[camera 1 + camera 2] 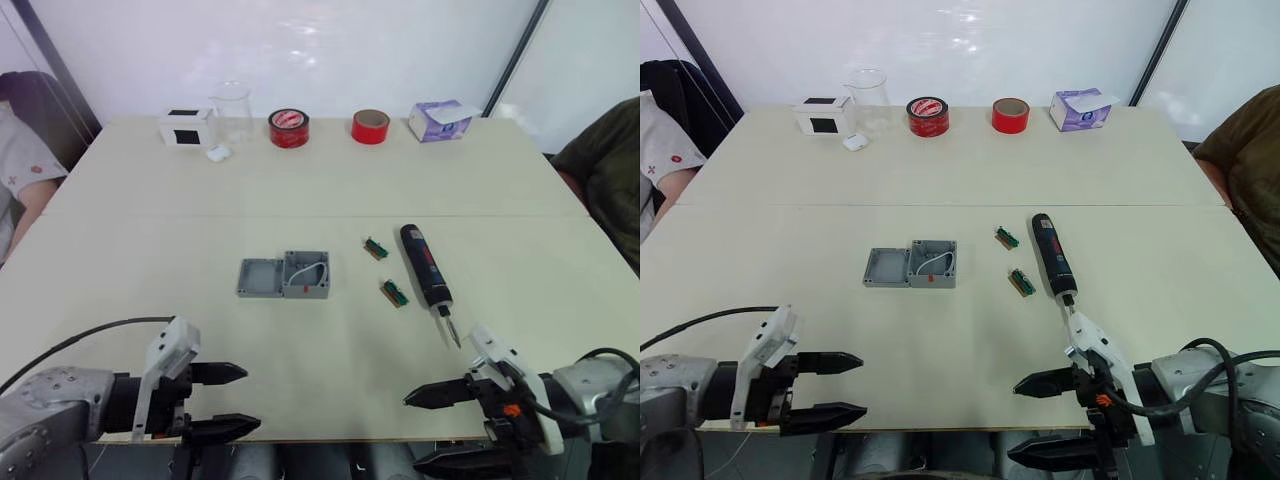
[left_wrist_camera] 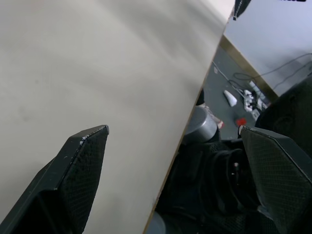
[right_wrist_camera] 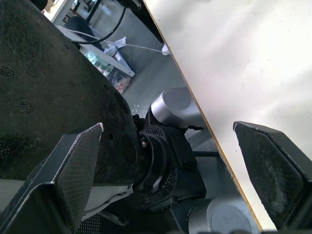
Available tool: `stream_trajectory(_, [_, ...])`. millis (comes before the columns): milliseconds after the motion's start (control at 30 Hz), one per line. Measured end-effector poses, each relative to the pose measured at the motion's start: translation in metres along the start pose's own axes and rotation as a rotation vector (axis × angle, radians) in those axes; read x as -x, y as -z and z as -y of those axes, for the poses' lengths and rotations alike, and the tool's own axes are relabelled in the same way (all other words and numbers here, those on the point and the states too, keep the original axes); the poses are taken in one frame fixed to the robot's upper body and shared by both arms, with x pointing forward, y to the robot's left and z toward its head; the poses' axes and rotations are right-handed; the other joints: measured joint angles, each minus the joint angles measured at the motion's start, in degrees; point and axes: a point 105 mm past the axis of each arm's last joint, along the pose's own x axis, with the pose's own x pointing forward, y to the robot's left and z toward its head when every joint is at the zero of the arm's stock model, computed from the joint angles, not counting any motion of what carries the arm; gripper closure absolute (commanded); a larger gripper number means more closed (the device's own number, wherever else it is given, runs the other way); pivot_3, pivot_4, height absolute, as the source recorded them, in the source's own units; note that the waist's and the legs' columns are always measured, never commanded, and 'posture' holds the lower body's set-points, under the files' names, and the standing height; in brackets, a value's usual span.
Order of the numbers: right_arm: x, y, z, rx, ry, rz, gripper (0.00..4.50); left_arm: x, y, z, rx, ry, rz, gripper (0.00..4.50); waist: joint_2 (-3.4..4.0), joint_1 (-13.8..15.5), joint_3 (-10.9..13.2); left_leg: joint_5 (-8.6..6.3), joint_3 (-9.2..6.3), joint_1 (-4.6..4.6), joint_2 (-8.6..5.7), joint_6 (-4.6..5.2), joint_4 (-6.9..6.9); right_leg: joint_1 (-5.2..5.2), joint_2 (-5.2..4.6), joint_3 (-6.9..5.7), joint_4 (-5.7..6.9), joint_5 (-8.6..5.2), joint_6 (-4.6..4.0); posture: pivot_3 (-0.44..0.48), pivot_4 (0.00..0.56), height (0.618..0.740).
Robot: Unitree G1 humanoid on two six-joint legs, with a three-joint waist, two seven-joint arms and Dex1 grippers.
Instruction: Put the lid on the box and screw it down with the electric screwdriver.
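Note:
The grey box (image 1: pixel 307 274) sits near the table's middle with a white wire and a red part inside. Touching its left side lies the flat grey lid (image 1: pixel 258 277). To the right lies the black electric screwdriver (image 1: pixel 425 266) with a blue and red label, its bit pointing toward me. My left gripper (image 1: pixel 230 401) hangs open over the table's front edge at the left, holding nothing. My right gripper (image 1: pixel 428 428) is open at the front edge on the right, empty, just short of the screwdriver's bit.
Two small green circuit parts (image 1: pixel 376 247) (image 1: pixel 394 292) lie left of the screwdriver. Along the far edge stand a white box with a black square (image 1: pixel 186 127), a clear beaker (image 1: pixel 232 112), two red tape rolls (image 1: pixel 289 128) (image 1: pixel 370 126) and a tissue pack (image 1: pixel 438 120). People sit at both sides.

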Motion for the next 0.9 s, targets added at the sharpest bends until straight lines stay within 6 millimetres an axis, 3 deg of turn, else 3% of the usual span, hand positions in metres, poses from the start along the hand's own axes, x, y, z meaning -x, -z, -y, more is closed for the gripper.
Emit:
stream_trajectory(533, [0.002, -0.004, 0.010, 0.012, 0.024, 0.027, 0.00, -0.002, -0.005, -0.003, -0.026, -0.019, 0.016, 0.08, -0.02, -0.02, 0.01, 0.00, 0.00, 0.00, 0.00, 0.00, 0.00, 0.01, 0.00, 0.00, 0.00, 0.00, 0.00, 0.000, 0.150, 0.740])
stream_trajectory(733, [0.004, -0.028, 0.019, 0.074, 0.070, 0.088, 0.00, -0.002, -0.011, -0.010, -0.048, -0.025, 0.020, 0.08, -0.01, -0.07, 0.02, 0.00, -0.01, -0.01, 0.00, 0.00, 0.00, -0.02, 0.01, -0.02, 0.00, 0.00, 0.00, 0.000, 0.150, 0.740])
stream_trajectory(900, [0.003, -0.055, 0.025, 0.103, 0.146, 0.153, 0.00, 0.010, -0.028, -0.030, -0.172, -0.103, -0.097, 0.08, -0.07, -0.01, 0.05, 0.01, -0.02, -0.06, 0.00, -0.01, 0.01, -0.03, 0.00, -0.07, 0.00, 0.03, -0.04, 0.000, 0.150, 0.740])
